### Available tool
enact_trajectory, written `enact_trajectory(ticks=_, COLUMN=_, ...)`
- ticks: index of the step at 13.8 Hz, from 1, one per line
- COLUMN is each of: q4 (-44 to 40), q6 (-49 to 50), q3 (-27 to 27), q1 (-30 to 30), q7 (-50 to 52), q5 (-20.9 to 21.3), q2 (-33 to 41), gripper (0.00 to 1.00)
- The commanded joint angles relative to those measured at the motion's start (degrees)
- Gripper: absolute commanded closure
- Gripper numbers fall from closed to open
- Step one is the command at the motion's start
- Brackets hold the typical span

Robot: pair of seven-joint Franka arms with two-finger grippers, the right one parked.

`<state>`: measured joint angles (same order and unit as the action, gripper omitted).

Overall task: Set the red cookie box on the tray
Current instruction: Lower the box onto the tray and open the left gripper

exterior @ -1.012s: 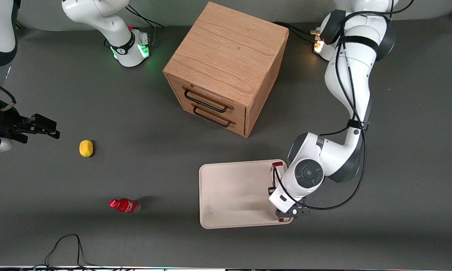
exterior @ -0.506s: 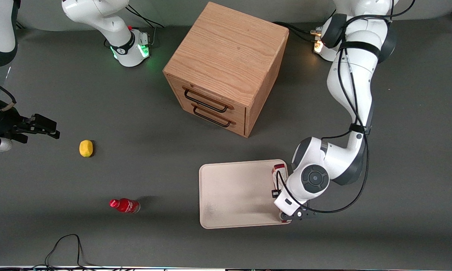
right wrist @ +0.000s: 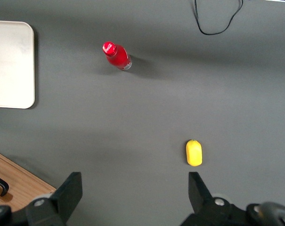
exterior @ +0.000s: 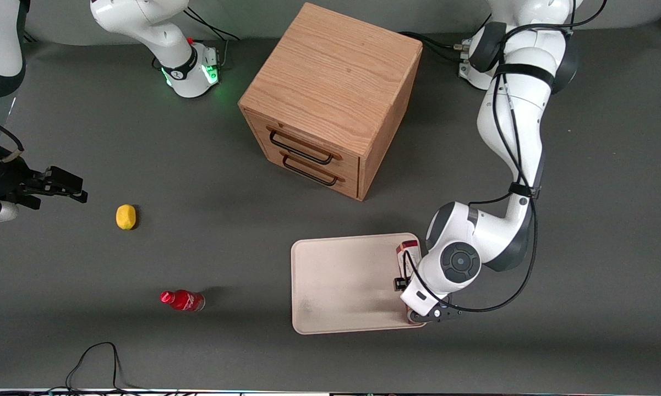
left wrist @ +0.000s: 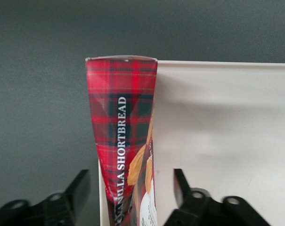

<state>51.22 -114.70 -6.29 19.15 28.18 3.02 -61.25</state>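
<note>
Change: against the front views from a second and half a second ago, the working arm's wrist has drawn slightly away from the tray's middle toward the tray's working-arm edge, and the carton shows in nearly the same place along that edge; read as a release settling, not a carry.

Meaning for the task: the placement looks all but done, though whether the carton lies wholly inside the rim is hard to judge, since the arm covers most of it in the front view.

Task object: long, narrow dark-red tartan cookie box [left wrist: 123, 141] with white lettering and biscuit pictures, lying along the tray's working-arm edge; one end reaches the corner farther from the front camera [exterior: 406, 248].

Receiver: flat cream-white rectangular tray [exterior: 341, 286] with rounded corners and a low raised rim, on the dark grey tabletop [exterior: 198, 165], nearer the front camera than the cabinet.

Claw [left wrist: 130, 200]: low over the carton at the tray's working-arm edge; the two black fingers [left wrist: 78, 188] stand wide apart, one to each side of the carton, with visible gaps, so they grip nothing.

Bystanders: light oak wooden cabinet with two black-handled drawers [exterior: 330, 99]; small red bottle with round cap [exterior: 182, 300] and yellow lemon-like fruit [exterior: 125, 216], both toward the parked arm's end of the tabletop.

Next move, as a judgement: lift straight up to clear the carton without nudging it over the rim.
</note>
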Motion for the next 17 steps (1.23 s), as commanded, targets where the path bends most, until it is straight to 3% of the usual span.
enact_trajectory(ticks=1, q4=0.29, q6=-0.7, q3=0.22, q1=0.19, q7=0.91, q5=-0.39, q2=0.16, gripper=0.0)
enact_trajectory(ticks=7, q4=1.08, q6=4.9, q3=0.31, q1=-0.86, q7=-0.32, q5=-0.04, q2=4.55, gripper=0.0)
enact_trajectory(ticks=10, q4=4.14, q6=11.85, q3=0.14, q1=-1.74, q7=-2.16, q5=-0.21, q2=11.39, gripper=0.0)
enact_trajectory(ticks=17, q4=33.46, q6=12.93, q3=-1.09, q1=-11.14, q7=-15.0, q5=-1.18, q2=39.14, gripper=0.0)
